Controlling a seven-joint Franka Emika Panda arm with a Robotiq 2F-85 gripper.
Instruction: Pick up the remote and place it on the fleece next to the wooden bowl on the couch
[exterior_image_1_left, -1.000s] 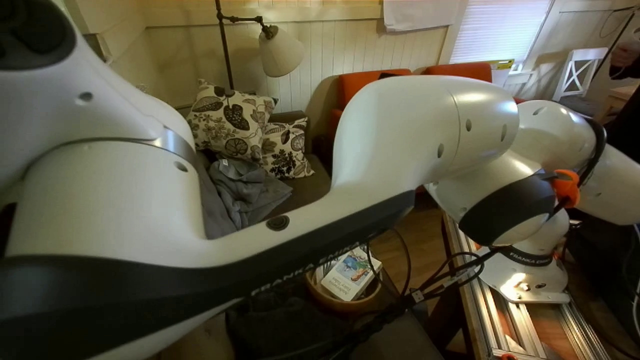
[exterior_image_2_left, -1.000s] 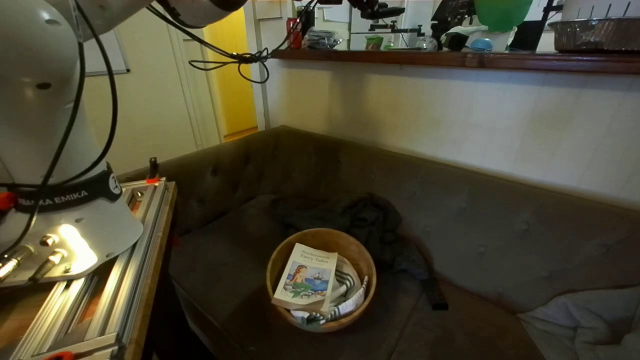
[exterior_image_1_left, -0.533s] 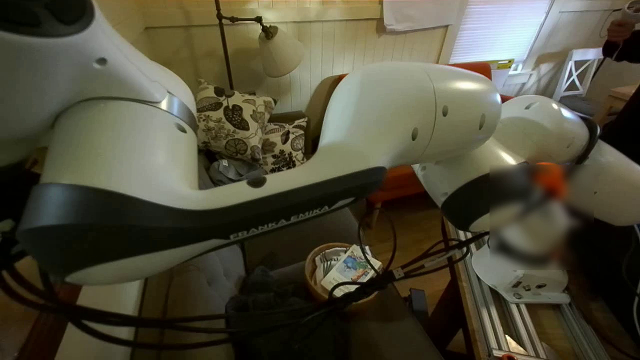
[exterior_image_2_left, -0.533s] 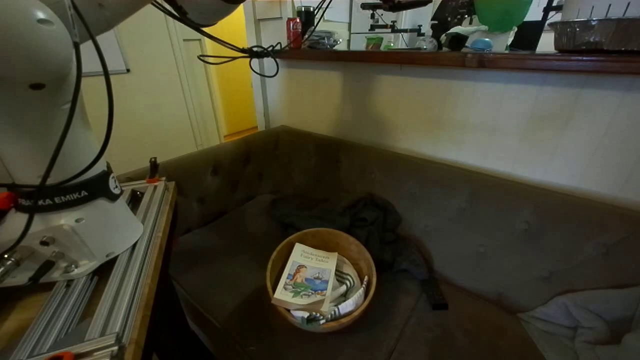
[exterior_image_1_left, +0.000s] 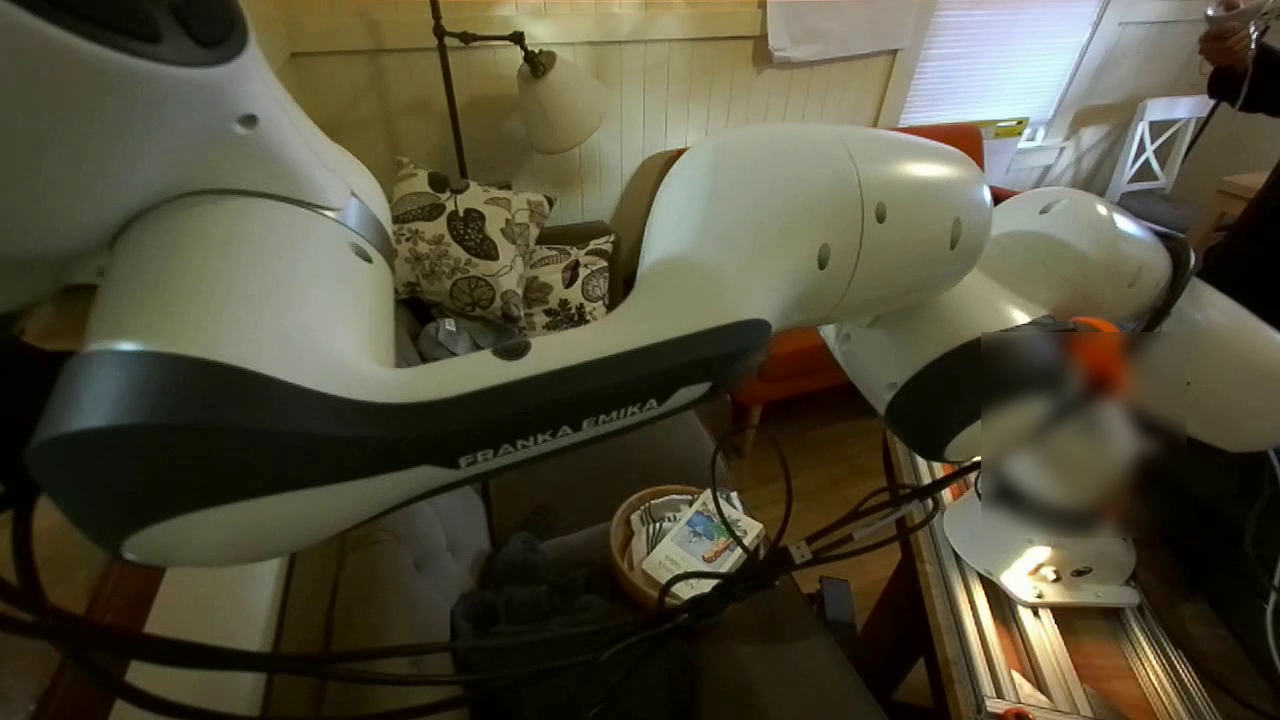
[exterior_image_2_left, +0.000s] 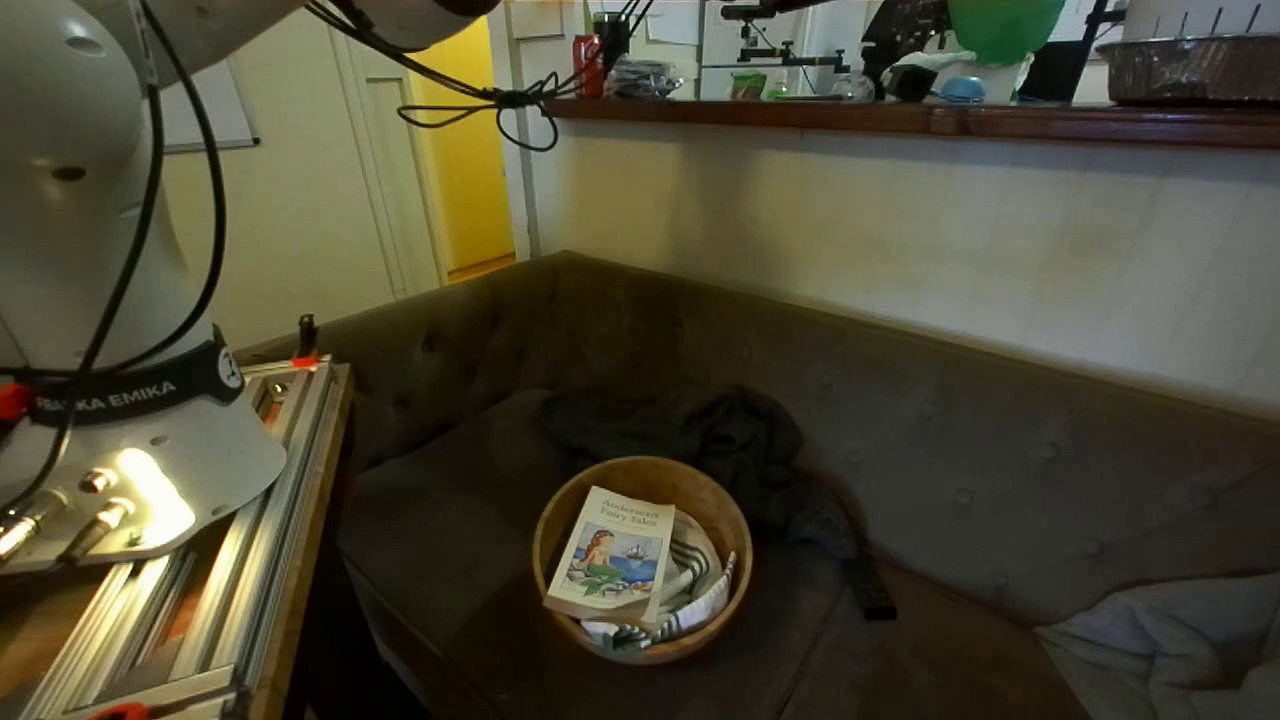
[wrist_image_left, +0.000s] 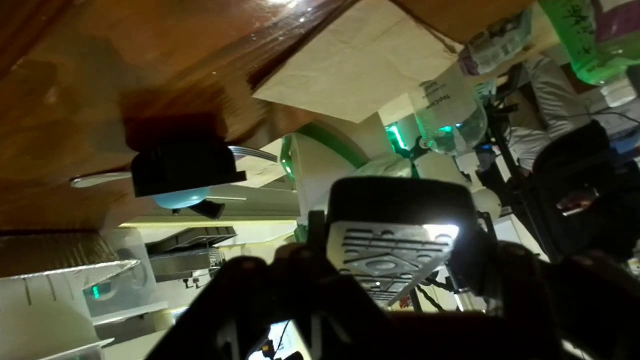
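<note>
A dark grey-brown tufted couch (exterior_image_2_left: 960, 450) fills the lower half of the frame in an exterior view, below a cream wall (exterior_image_2_left: 900, 240) topped by a reddish-brown wooden ledge (exterior_image_2_left: 1000, 122). Compared with a second ago, the white robot arm (exterior_image_1_left: 640, 330) stands higher across an exterior view, and we see more of the couch beneath it at lower left. In the wrist view, at lower centre, the black gripper (wrist_image_left: 400, 225) is clamped on a black remote with a silvery button face (wrist_image_left: 395, 242), with glossy brown wood (wrist_image_left: 165, 60) at upper left. We judge that the pick is done, while the carry to the couch and the release remain.

The rumpled dark fleece (exterior_image_2_left: 745, 435), which we read as the target, lies near mid-frame, just beyond the round light-brown wooden bowl (exterior_image_2_left: 695, 488). The bowl holds a pale paperback book (exterior_image_2_left: 612, 560), tilted and overlapping the rim at left, and a white dark-striped cloth (exterior_image_2_left: 695, 590) beside it. Right of the bowl, a narrow dark slab (exterior_image_2_left: 870, 588) lies by the fleece's edge; we cannot tell what it is. At upper right, a shiny foil pan (exterior_image_2_left: 1190, 72) stands on the ledge, its contents hidden from us.
</note>
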